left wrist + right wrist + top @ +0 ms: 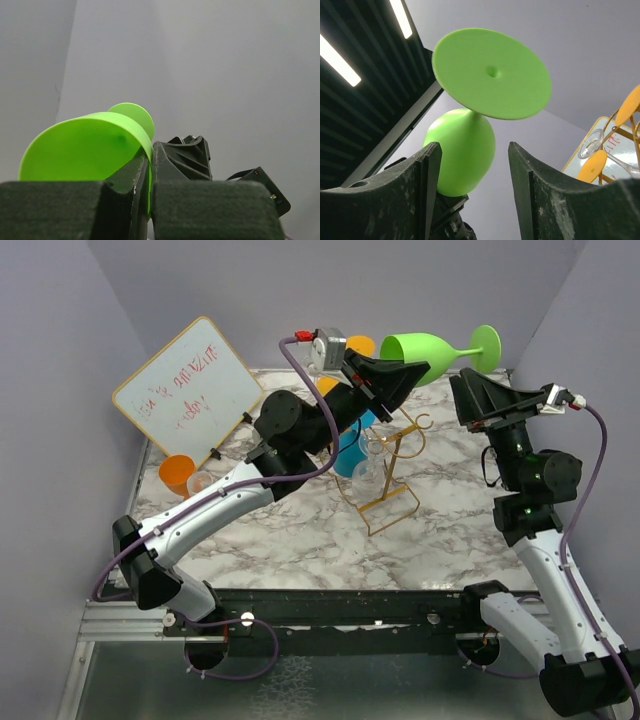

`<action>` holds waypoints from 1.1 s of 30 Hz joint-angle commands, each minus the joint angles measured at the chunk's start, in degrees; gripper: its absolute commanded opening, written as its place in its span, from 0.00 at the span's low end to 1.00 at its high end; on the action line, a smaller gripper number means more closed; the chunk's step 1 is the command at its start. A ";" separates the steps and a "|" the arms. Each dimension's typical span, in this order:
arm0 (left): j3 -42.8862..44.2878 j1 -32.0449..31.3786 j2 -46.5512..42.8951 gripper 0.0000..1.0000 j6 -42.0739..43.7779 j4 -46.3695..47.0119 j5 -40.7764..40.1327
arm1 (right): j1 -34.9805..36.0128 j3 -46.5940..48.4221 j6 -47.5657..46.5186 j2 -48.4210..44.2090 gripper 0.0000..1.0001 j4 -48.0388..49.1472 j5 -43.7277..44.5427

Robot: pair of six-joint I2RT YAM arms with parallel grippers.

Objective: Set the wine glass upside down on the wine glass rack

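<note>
Top external view: the left end effector (408, 372) is clamped on the bowl rim of the one green plastic wine glass (432, 346), held sideways in mid-air at upper centre. The right end effector (475, 147) gapes near its foot, touching nothing. The single gold wire wine glass rack (388, 472) stands mid-frame on the marble worktop (300, 540). This looks like a handover. The next move probably calls for a stem grasp, then inverting the glass onto a hook.
</note>
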 commanded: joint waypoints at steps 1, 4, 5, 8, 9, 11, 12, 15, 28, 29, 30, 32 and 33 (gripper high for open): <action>-0.90 -0.60 0.37 0.00 0.63 2.95 2.49 | -0.15 2.25 0.72 0.69 0.61 3.16 2.05; -1.24 -0.87 0.55 0.00 0.31 3.60 4.07 | -0.15 2.94 0.88 1.18 0.59 2.29 2.40; -1.52 -0.91 0.62 0.00 0.28 3.92 4.62 | -0.15 2.97 1.32 1.27 0.58 2.23 2.54; -2.75 -1.00 0.59 0.00 0.35 4.72 5.45 | -0.08 2.31 3.10 1.39 0.54 2.76 3.25; -3.21 -1.05 0.56 0.00 0.36 4.92 5.36 | -0.14 1.92 3.63 1.34 0.53 3.35 3.48; -4.10 -1.09 0.32 0.00 0.48 5.49 5.48 | -0.15 1.41 4.29 1.15 0.50 3.47 4.25; -4.51 -1.09 0.23 0.00 0.49 5.70 5.50 | -0.11 1.31 4.48 1.06 0.50 3.28 4.56; -5.52 -1.18 0.04 0.00 0.54 6.38 5.87 | -0.10 0.93 4.61 1.09 0.42 4.20 4.68; -10.80 -1.21 -0.32 0.00 -1.93 10.40 8.07 | -0.07 0.11 7.02 2.61 0.28 7.06 3.00; -11.01 -1.21 -0.28 0.00 -1.96 10.54 8.18 | -0.07 0.15 7.05 2.85 0.27 7.31 2.83; -11.26 -1.26 -0.26 0.00 -2.00 10.71 8.34 | -0.08 0.11 6.88 3.02 0.26 7.73 2.59; -11.58 -1.27 -0.33 0.00 -1.94 11.02 8.61 | -0.15 0.43 6.15 3.37 0.24 7.83 2.15; -11.72 -1.27 -0.37 0.00 -1.86 11.07 8.90 | -0.11 0.68 5.80 3.53 0.23 7.36 1.94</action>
